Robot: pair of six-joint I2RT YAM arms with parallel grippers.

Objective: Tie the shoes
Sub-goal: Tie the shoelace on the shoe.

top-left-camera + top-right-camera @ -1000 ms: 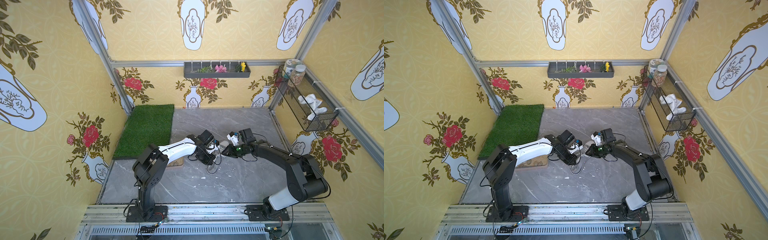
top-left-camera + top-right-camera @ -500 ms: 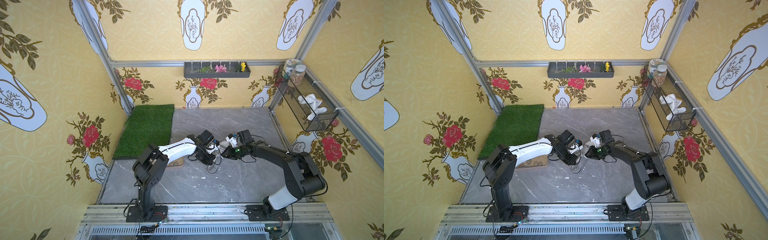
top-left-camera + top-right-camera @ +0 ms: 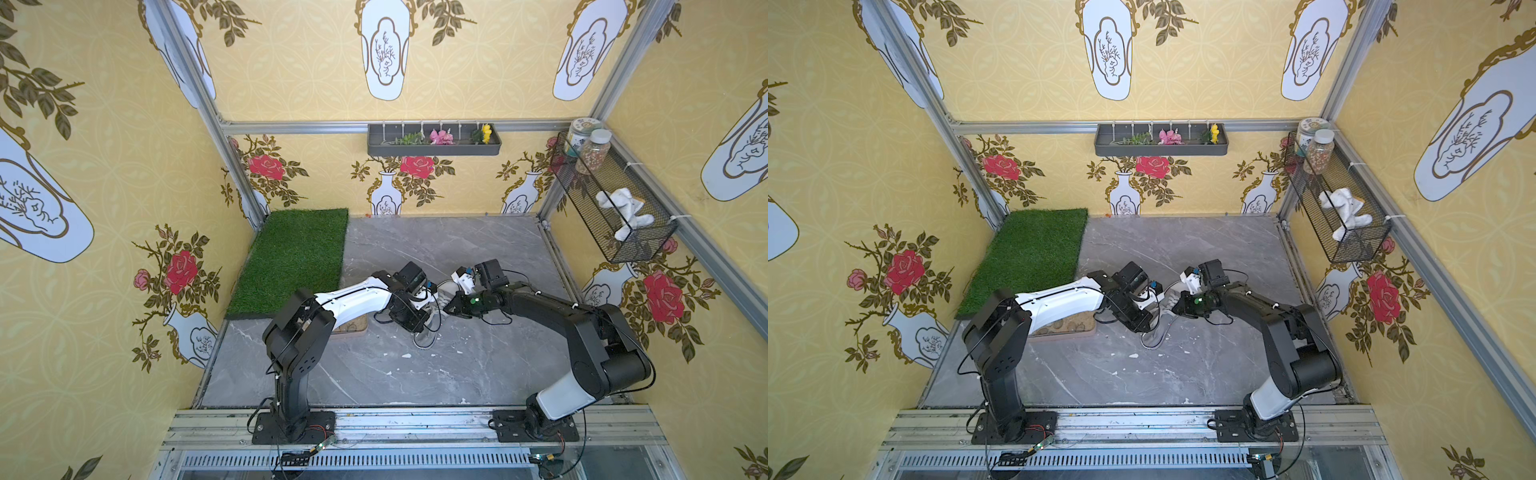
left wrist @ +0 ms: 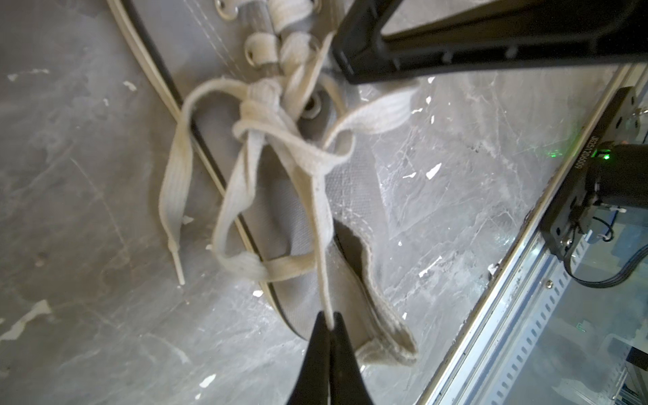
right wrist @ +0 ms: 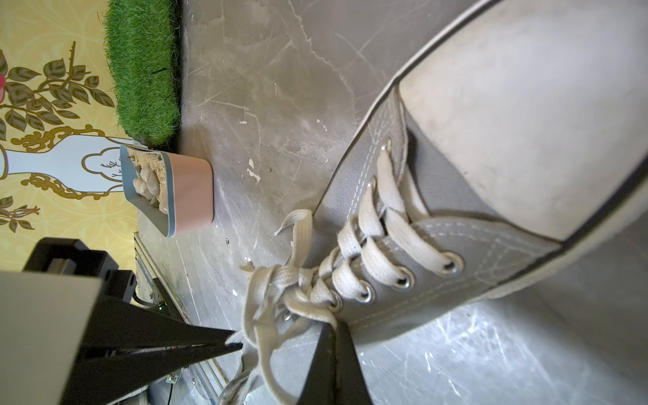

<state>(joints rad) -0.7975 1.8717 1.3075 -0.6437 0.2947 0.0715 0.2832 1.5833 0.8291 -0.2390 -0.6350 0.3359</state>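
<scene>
A: Where does the sneaker (image 5: pixel 456 196) lie?

B: On the grey tabletop (image 3: pixel 415 374), near its middle, between the two arms; the white toe cap points to the back wall, the heel to the arm bases.

A: And the laces (image 4: pixel 261 105)?

B: Threaded through the eyelets and drawn into a loose knot above the tongue; slack loops hang over the shoe's opening; one free end lies flat on the tabletop beside the sole.

A: What of the claws?

B: The left claw (image 4: pixel 329 321) is closed, pinching a single strand that runs taut up to the knot; the right claw (image 5: pixel 333 326) is closed too, its tips nipping a strand just beside the top eyelets; the two claws stand near each other over the shoe's opening.

A: Anything nearby?

B: A tan tray of pebbles (image 5: pixel 193 189) sits apart, by the left arm; behind it a green grass mat (image 3: pixel 291 257) fills the back left corner.
</scene>
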